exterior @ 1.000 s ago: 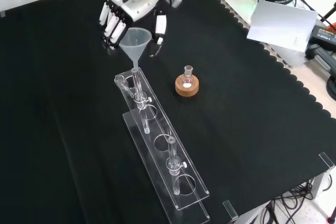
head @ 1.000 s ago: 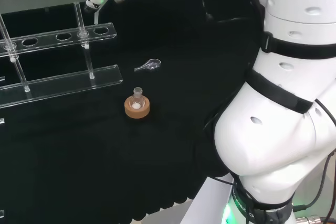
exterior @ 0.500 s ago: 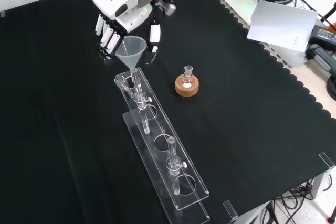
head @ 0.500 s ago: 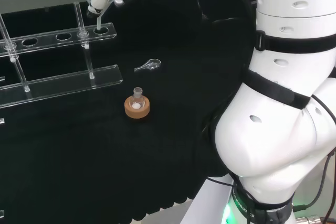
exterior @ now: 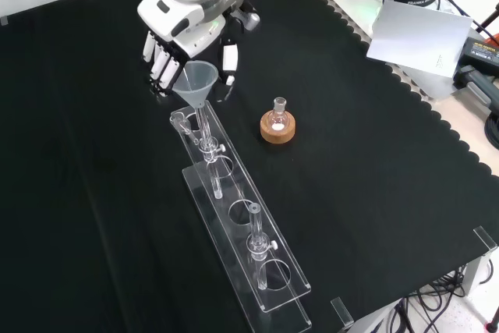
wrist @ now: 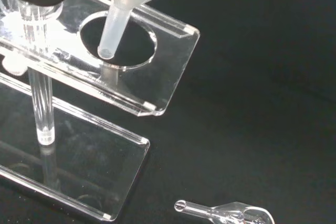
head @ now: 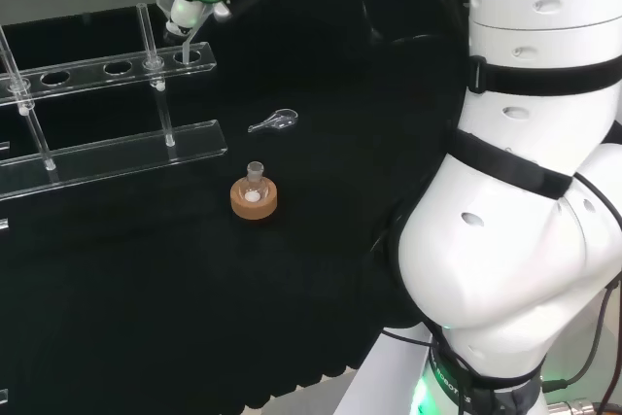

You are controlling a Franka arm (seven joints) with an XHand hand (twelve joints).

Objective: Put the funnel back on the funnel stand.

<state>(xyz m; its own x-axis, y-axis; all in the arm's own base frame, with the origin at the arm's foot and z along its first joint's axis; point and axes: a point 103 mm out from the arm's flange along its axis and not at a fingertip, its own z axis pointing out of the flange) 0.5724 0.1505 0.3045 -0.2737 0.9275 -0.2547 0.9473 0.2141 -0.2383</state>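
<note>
Front view: the robot hand (exterior: 181, 40) has its fingers curled round the funnel (exterior: 194, 82). The funnel stands almost straight up, wide mouth on top, thin stem pointing down over the end hole of the clear funnel stand (exterior: 242, 224) on the counter (exterior: 374, 154).

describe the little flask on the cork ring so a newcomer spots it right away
Find the long clear funnel stand on the black cloth. In the front view, to the right of its far end, a round cork ring holds a small clear flask. It is the only brown-based piece there.
</note>
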